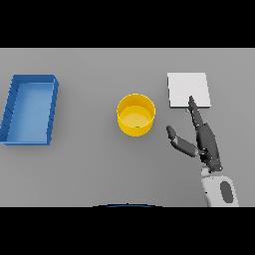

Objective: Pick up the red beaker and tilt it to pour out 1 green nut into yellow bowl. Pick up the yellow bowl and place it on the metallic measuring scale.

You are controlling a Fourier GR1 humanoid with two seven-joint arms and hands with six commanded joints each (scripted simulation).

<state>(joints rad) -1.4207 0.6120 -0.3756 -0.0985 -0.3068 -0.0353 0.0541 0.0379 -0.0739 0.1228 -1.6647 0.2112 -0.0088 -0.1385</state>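
A yellow bowl (pixel 136 115) stands upright at the table's middle, with a small green speck near its inner front wall. To its right lies the flat pale metallic scale (pixel 188 90). My right hand (pixel 205 139) hovers right of the bowl, just in front of the scale, open: its fingers stretch toward the scale's near edge and the thumb points left toward the bowl. Nothing is in the hand. No red beaker shows anywhere. The left hand is out of view.
A blue rectangular tray (pixel 30 109) sits at the far left of the grey table.
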